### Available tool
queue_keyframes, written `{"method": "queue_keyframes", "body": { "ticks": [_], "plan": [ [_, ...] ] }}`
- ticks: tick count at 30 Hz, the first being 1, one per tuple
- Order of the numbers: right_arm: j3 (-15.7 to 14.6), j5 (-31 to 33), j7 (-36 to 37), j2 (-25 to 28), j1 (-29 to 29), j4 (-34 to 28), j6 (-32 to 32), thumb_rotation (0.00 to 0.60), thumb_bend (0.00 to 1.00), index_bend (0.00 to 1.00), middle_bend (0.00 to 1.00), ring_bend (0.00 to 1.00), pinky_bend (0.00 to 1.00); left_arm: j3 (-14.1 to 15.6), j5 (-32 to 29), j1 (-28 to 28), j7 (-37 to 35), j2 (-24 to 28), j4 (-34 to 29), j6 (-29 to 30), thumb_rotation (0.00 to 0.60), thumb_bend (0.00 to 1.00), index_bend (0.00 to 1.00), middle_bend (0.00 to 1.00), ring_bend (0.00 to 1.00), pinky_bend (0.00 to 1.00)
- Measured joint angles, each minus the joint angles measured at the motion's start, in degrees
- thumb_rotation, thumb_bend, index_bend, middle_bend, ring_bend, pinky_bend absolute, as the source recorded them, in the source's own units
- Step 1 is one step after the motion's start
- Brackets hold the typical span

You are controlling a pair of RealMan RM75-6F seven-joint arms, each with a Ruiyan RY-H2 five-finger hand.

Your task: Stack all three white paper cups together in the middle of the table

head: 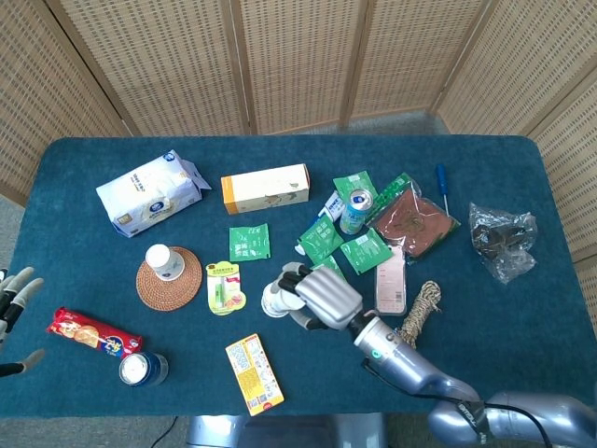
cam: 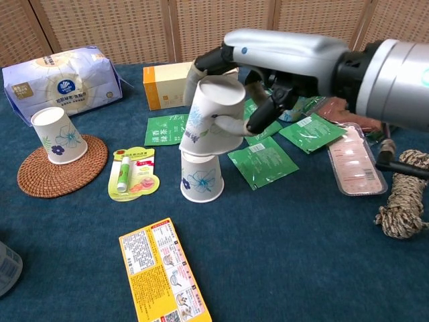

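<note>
The right hand's fingers (cam: 218, 125) wrap 1 tapered paper cup (cam: 213, 115), upside down and tilted, over the middle cup (cam: 201, 177). A 3rd cup (cam: 57, 136) sits left on a round woven coaster (cam: 40, 176). The left hand (head: 13, 301) is spread, holding nothing.

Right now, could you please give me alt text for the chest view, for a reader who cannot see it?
The right hand holds an upturned white paper cup tilted just above a second cup standing mid-table. A third cup sits on a woven coaster at left, with packets and boxes scattered on the blue cloth.
</note>
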Motion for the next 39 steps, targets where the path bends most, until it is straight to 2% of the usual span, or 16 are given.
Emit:
{"method": "queue_keyframes", "body": {
  "ticks": [12, 25, 36, 39],
  "plan": [
    [1.22, 5.25, -4.0, -4.95, 3.93, 4.53, -1.49, 0.6, 0.68, 0.36, 0.37, 0.21, 0.73, -0.08, -0.06, -0.01, -0.38, 0.14, 0.21, 0.1, 0.6, 0.23, 0.0, 0.0, 0.0, 0.0],
    [0.95, 7.31, -4.35, -5.83, 4.84, 7.02, -0.73, 0.6, 0.66, 0.35, 0.35, 0.21, 0.73, -0.12, -0.31, -0.05, -0.04, -0.02, 0.25, -0.15, 0.6, 0.23, 0.0, 0.0, 0.0, 0.0],
    [0.11, 7.73, -4.64, -5.46, 5.21, 5.94, -0.6, 0.6, 0.62, 0.2, 0.32, 0.18, 0.73, -0.1, -0.22, 0.01, -0.04, -0.04, 0.23, -0.02, 0.6, 0.23, 0.0, 0.0, 0.0, 0.0],
    [-0.23, 7.49, -5.09, -5.55, 5.3, 6.21, -0.4, 0.6, 0.62, 0.19, 0.31, 0.17, 0.73, -0.1, -0.2, 0.04, -0.21, 0.03, 0.25, 0.05, 0.6, 0.23, 0.0, 0.0, 0.0, 0.0]
  ]
}}
